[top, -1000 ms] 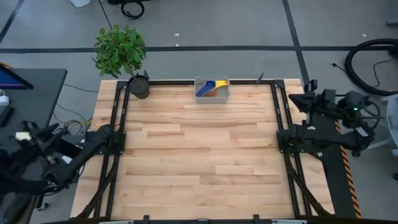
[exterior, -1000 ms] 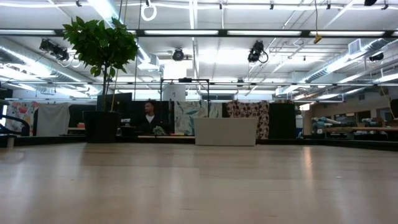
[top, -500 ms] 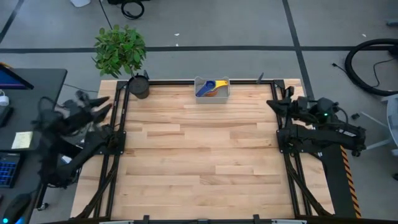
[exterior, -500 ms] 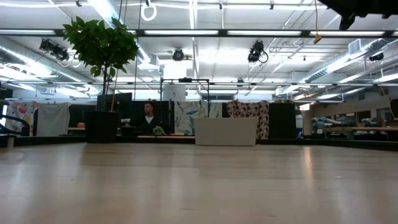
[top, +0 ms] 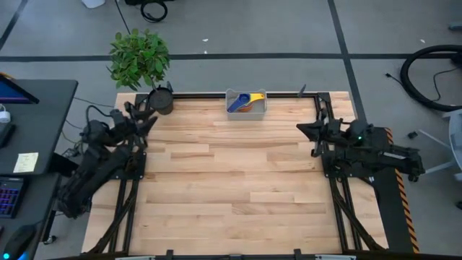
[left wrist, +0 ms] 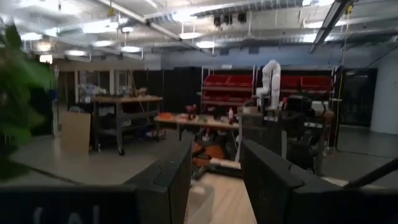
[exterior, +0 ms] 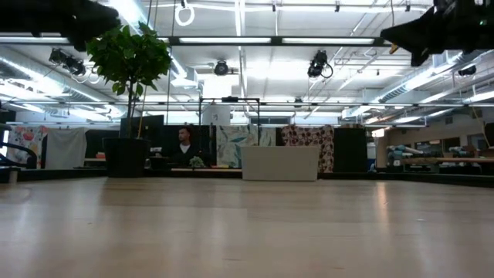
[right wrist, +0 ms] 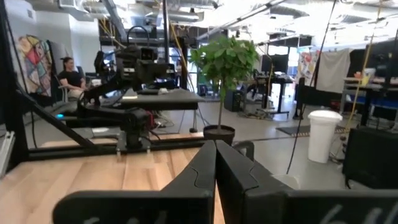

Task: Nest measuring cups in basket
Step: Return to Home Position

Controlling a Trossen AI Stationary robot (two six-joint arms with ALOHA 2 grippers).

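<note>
Plastic cups nest in the low-walled grey basket; left pincer gapes, right pincer pressed closed.

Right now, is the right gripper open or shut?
Shut. In its wrist view the right gripper has its two fingers pressed together with no gap between them, and nothing is held.

Through my left wrist camera the left jaws stand apart, a strip of pale tabletop showing between them. Blurred green leaves fill one edge. Beyond, I see a workbench, red shelving and a white robot arm.
</note>
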